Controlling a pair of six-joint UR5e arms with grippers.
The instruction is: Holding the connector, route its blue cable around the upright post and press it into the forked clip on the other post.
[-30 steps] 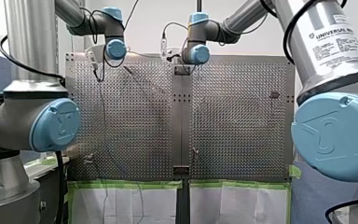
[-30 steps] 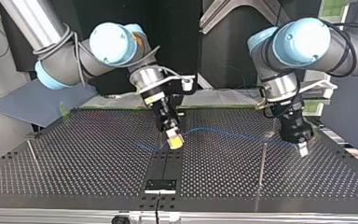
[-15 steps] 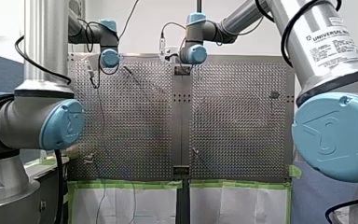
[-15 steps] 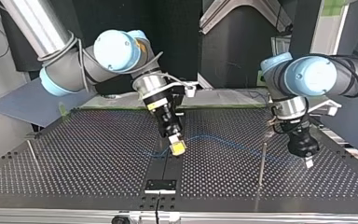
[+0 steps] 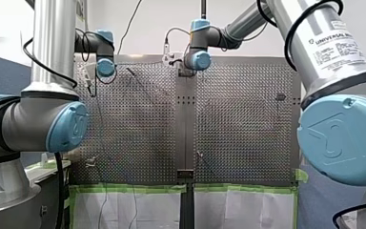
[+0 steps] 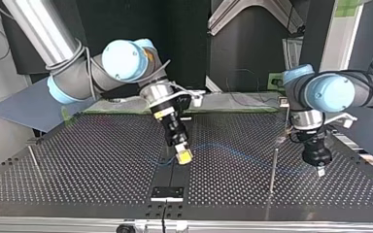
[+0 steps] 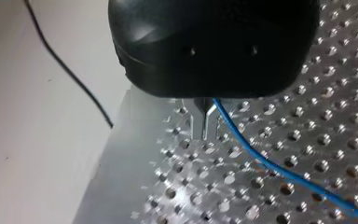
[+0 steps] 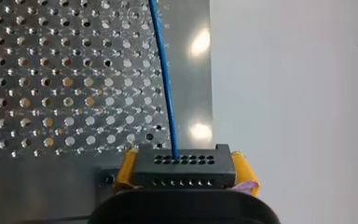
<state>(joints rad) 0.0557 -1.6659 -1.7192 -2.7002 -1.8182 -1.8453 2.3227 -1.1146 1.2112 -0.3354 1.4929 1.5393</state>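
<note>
Bench (image 6: 77,170), perforated metal, carries a thin upright post (image 6: 273,167) at the top view's right. Over its middle strip (image 6: 171,174) hangs my right gripper (image 6: 183,156), yellow-padded fingers (image 8: 244,169) clamped on both ends of the black connector (image 8: 185,165). Just beside the post hovers my left gripper (image 6: 320,170); whether it grips anything I cannot tell. Thin blue cable (image 8: 164,79) leaves the connector's face, crosses the holes and passes close by my left gripper.
</note>
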